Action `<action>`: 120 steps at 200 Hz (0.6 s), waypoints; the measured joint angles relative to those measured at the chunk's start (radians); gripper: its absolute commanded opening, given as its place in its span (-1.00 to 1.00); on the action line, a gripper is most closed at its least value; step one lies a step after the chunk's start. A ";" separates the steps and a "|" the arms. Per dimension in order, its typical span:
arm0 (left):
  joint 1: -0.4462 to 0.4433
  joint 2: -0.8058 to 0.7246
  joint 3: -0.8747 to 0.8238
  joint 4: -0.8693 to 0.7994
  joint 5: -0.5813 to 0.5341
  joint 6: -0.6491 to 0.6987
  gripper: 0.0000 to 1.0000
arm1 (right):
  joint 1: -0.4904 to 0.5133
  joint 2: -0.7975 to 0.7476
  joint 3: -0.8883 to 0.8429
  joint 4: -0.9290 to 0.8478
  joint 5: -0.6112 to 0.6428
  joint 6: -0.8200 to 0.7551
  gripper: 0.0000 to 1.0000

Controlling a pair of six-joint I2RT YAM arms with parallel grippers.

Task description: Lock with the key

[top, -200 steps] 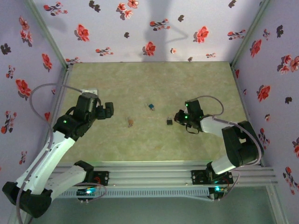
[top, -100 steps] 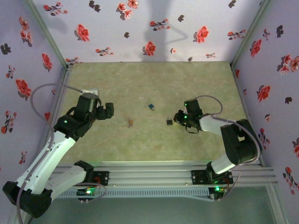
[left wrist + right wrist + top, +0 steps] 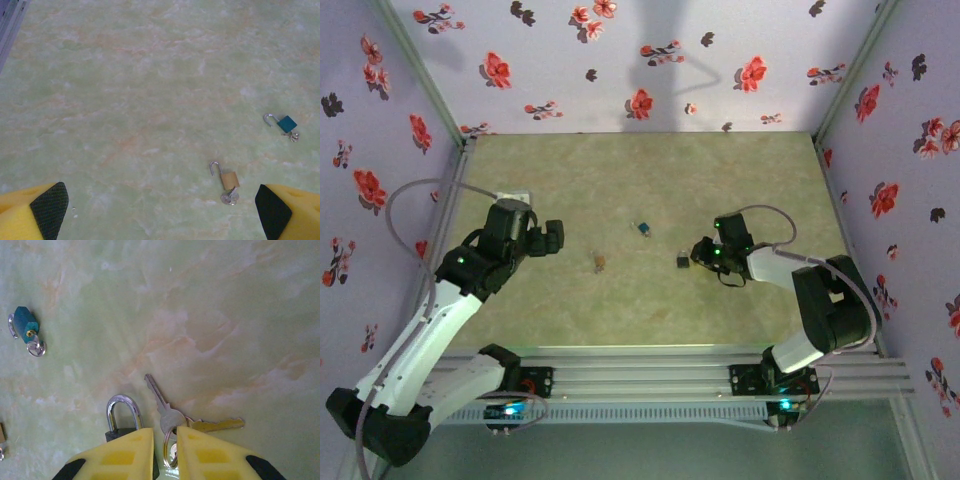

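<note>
The right gripper's yellow fingers stand close together with only a narrow slit between them; a key ring shows in that slit, but I cannot tell whether the fingers pinch it or merely straddle it; the black padlock lies touching the left-hand finger, its body partly hidden under the finger and its silver shackle arching out beyond the tip.

Just beside the black padlock, on the ring, a silver key points away from the fingers and a brass key lies crosswise, farther from the padlock.

From above, the right gripper sits low over the table, right against the black padlock; a teal padlock lies near the black padlock, towards the back wall and to its left; a brass padlock lies well apart from it, straight to its left.

The left gripper has its fingers spread wide with nothing between them; it hangs above the table, beyond the brass padlock as seen from the black padlock; its wrist camera sees the brass padlock and the teal padlock, each with its shackle open like a hook.
</note>
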 measured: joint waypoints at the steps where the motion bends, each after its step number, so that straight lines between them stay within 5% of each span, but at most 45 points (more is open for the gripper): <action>1: 0.000 0.000 0.000 0.000 0.000 0.000 0.99 | 0.000 0.000 0.000 0.000 0.000 0.000 -0.58; 37: 0.000 0.000 0.000 0.000 0.000 0.000 0.99 | 0.004 0.000 0.000 -0.004 0.002 -0.012 -0.39; 120: 0.000 -0.001 0.000 0.000 0.000 0.000 0.99 | 0.058 -0.083 0.005 -0.053 0.098 -0.066 0.38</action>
